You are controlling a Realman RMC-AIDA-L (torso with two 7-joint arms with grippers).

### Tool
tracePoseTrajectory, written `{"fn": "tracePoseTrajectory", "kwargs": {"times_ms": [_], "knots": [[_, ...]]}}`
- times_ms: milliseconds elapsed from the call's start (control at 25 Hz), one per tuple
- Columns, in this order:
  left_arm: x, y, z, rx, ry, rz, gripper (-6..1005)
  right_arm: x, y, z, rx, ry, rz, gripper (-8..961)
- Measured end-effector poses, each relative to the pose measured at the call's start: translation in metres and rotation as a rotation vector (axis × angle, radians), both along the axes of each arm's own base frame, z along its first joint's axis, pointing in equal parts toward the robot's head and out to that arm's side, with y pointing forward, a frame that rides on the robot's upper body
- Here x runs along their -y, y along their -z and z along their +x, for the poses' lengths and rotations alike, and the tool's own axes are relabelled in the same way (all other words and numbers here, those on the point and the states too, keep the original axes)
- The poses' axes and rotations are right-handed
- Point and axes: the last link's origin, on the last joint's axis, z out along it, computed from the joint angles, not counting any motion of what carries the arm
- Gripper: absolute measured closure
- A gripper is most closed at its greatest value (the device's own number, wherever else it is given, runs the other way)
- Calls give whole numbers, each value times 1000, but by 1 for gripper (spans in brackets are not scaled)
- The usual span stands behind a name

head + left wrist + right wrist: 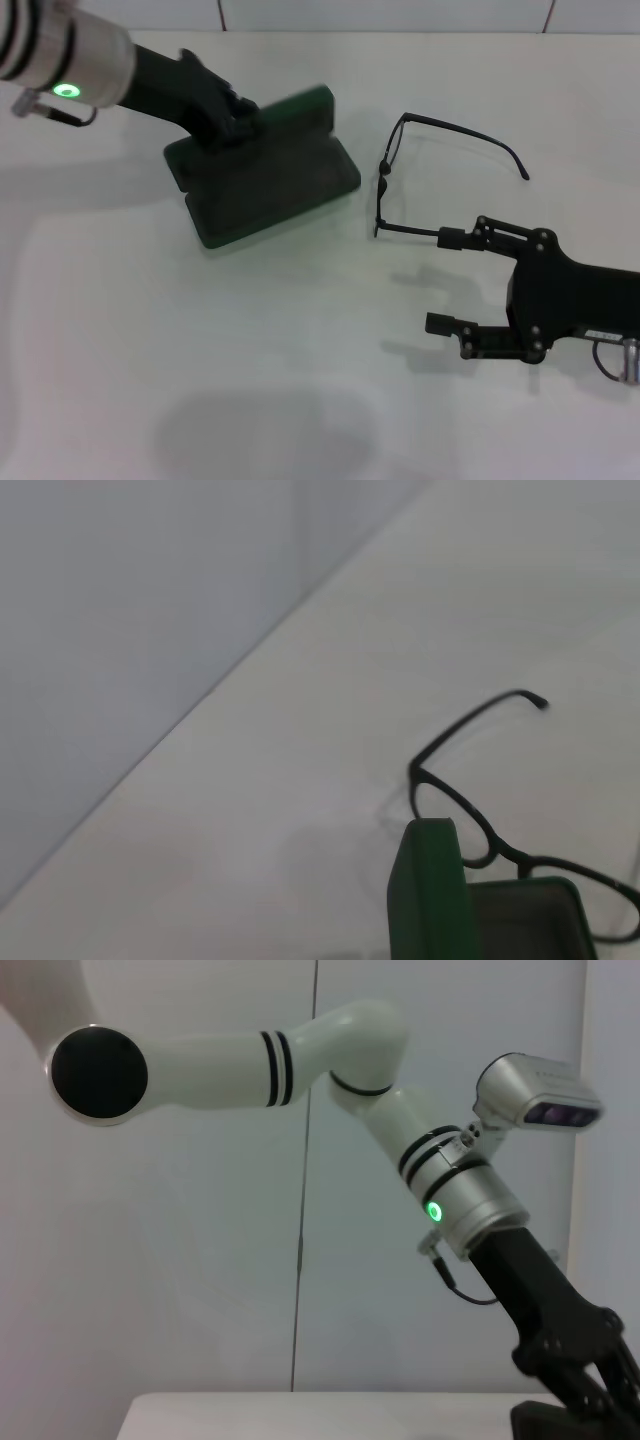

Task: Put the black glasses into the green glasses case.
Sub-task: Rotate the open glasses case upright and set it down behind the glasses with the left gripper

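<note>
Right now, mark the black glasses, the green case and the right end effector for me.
black glasses (381, 186), head view, front frame.
green glasses case (275, 195), head view, open tray lining.
right end effector (441, 281), head view, between its open fingertips.

bare tabletop (200, 380) fills the lower left and centre of the frame. the left gripper (232, 115) crowds the green glasses case (265, 185) at upper left; black glasses (440, 170) lie centre right.

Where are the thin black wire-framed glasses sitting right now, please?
In the head view, the thin black wire-framed glasses lie on the white table, between the dark green rectangular case and the right gripper.
</note>
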Motion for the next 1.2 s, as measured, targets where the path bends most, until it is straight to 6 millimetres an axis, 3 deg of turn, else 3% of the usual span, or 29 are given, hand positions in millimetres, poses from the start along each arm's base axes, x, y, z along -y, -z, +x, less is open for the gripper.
{"fn": "tracePoseTrajectory", "kwargs": {"times_ms": [240,440,720,1200], "knots": [[1,30,18,-198,238,-109,792,8,0,6,-11,13,10,143],[2,39,30,-210,324,-142,789,13,0,10,-18,18,18,144],[8,54,37,-222,336,-187,785,17,1,13,-21,28,23,144],[10,58,37,-214,246,-182,778,19,2,15,-19,34,22,144]]}}
